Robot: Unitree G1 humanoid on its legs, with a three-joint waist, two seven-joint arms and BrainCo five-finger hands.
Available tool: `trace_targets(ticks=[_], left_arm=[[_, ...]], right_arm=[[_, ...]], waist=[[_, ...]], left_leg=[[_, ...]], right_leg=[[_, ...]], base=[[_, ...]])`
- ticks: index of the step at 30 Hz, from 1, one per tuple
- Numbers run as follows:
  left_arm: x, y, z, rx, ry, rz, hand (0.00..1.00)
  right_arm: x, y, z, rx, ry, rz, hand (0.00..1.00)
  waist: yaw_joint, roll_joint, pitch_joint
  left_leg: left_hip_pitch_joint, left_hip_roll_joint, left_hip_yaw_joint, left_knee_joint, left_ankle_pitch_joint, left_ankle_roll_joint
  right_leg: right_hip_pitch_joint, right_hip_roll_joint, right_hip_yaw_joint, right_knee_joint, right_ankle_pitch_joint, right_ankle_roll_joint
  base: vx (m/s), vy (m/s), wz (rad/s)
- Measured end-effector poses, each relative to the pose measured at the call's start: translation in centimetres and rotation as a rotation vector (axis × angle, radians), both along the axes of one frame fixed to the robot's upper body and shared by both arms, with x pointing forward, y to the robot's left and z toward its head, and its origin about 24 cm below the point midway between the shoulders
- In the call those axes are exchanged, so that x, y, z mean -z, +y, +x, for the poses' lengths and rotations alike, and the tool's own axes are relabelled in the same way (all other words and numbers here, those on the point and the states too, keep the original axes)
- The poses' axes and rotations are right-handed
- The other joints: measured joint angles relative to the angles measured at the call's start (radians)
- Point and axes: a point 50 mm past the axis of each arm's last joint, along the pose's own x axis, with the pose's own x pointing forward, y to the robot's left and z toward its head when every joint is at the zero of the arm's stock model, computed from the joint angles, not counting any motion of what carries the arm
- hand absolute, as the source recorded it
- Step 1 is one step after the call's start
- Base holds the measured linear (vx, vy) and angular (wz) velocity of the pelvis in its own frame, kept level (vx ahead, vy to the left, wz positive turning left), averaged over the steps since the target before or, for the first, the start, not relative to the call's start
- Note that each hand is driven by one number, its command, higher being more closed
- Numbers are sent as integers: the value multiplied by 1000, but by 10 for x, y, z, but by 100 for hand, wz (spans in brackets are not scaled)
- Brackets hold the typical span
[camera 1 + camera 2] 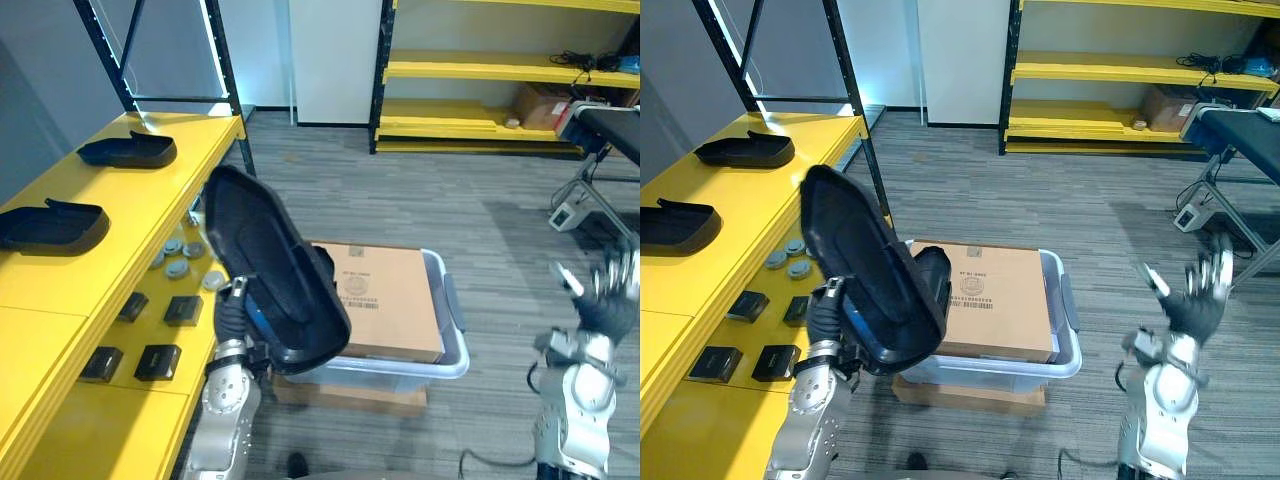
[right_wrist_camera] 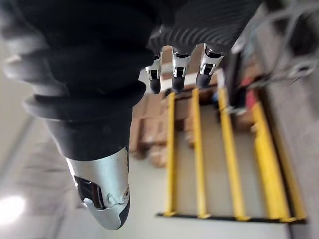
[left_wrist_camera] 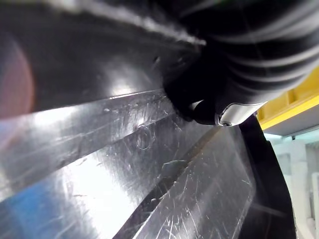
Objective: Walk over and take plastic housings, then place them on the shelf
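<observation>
Black plastic housing (image 1: 272,270) tilts in mid-air beside the yellow shelf (image 1: 120,215), gripped near its lower end by the left hand (image 1: 233,302); the right hand (image 1: 608,292) is raised, fingers spread, empty.

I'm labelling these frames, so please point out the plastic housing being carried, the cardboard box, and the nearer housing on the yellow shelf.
carried plastic housing (image 1: 262,262), left eye view, middle of its dark face.
cardboard box (image 1: 390,300), left eye view, its top face.
nearer shelf housing (image 1: 55,232), left eye view, its side wall.
</observation>
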Motion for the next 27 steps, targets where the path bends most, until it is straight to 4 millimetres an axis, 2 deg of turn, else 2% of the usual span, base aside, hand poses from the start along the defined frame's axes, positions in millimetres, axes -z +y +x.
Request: trace_targets(ticks=[1,2,3,5,6,7,8,11,13,14,15,16,17,18,19,21,25,26,27], left_arm=[[0,0,-3,12,-7,-18,100],[0,0,-4,17,-7,-18,100],[1,-1,-5,31,-7,-19,100],[1,-2,-7,43,-10,-24,100],[0,-3,-7,51,-15,-24,100],[-1,-3,-7,57,-21,-27,100],[-3,-5,-8,65,-31,-38,100],[-9,-11,-11,86,-61,-63,100],[-15,-17,-10,98,-89,-82,100],[-19,-21,-10,106,-107,-97,100],[-20,-21,-9,107,-115,-101,100],[-21,-21,-9,103,-122,-118,100],[-21,-21,-9,101,-121,-121,100],[-21,-21,-8,102,-122,-121,100],[-21,-21,-8,102,-124,-120,100],[-23,-22,-8,108,-133,-128,100],[-20,-25,-6,141,-132,-144,100],[-20,-29,-3,168,-133,-147,100],[-19,-34,1,192,-131,-153,100]], right_arm=[[38,9,-28,3,155,143,0],[44,11,-34,3,182,164,0],[68,24,-58,-12,301,259,0],[85,40,-74,-32,384,350,0],[97,55,-84,-53,441,412,0],[101,63,-89,-59,462,441,0],[107,76,-92,-90,500,471,0],[113,105,-86,-226,555,492,0],[112,106,-79,-277,557,463,0],[111,106,-75,-304,561,442,0],[111,106,-74,-310,564,436,0],[109,106,-65,-327,558,412,0],[106,105,-56,-358,543,382,0],[104,106,-49,-397,533,353,0],[103,109,-44,-425,530,345,0],[99,118,-31,-492,504,317,0],[95,138,-9,-568,469,317,0],[95,143,-6,-594,470,312,0],[94,144,-5,-611,478,303,0]], waist=[[0,1,0],[-1,1,0],[3,-1,1],[6,-3,4],[6,-7,8],[5,-2,9],[5,-10,19],[29,-7,44],[32,-7,59],[35,-2,65],[35,-24,81],[52,-31,97],[57,-20,111],[55,-9,120],[58,-4,120],[59,-20,119],[73,-32,119],[84,-33,118],[83,-31,118]], left_leg=[[0,-2,-11,0,0,0],[1,-1,-11,0,0,0],[6,-1,-12,0,0,0],[8,0,-20,0,0,0],[7,0,-29,0,-3,3],[2,0,-39,0,-3,4],[0,-1,-48,0,-3,4],[-29,-9,-95,1,-3,3],[-79,-22,-137,2,-3,4],[-114,-36,-129,6,-26,4],[-134,-34,-86,31,-37,22],[-178,-20,45,133,-60,59],[-186,24,177,214,-82,83],[-177,81,377,259,-112,98],[-165,90,455,264,-135,121],[-143,78,566,272,-176,133],[-139,14,535,288,-225,141],[-135,-4,525,292,-237,147],[-133,-18,502,294,-247,152]], right_leg=[[9,0,-15,0,-1,2],[12,-1,-17,0,-1,2],[19,-1,-20,1,1,1],[31,-2,-29,1,0,1],[37,-3,-40,4,-3,1],[40,-2,-48,7,-8,4],[41,-1,-65,22,-25,7],[39,-10,-155,67,-52,14],[35,-33,-280,108,-75,15],[36,-59,-382,124,-83,17],[29,-82,-419,126,-89,16],[35,-122,-488,152,-100,24],[52,-131,-542,173,-106,32],[88,-158,-633,217,-124,56],[106,-178,-674,238,-123,56],[140,-207,-739,238,-122,57],[190,-232,-738,181,-115,49],[192,-250,-734,198,-106,38],[187,-279,-724,265,-96,11]], base=[[23,-6,18],[29,-4,20],[23,0,8],[19,-3,14],[-5,-4,21],[-47,-18,32],[-51,-23,47],[-35,-11,94],[-32,11,196],[-30,62,192],[-31,87,217],[49,71,173],[98,79,226],[128,106,191],[95,118,161],[108,101,103],[87,142,42],[106,168,36],[118,169,41]])
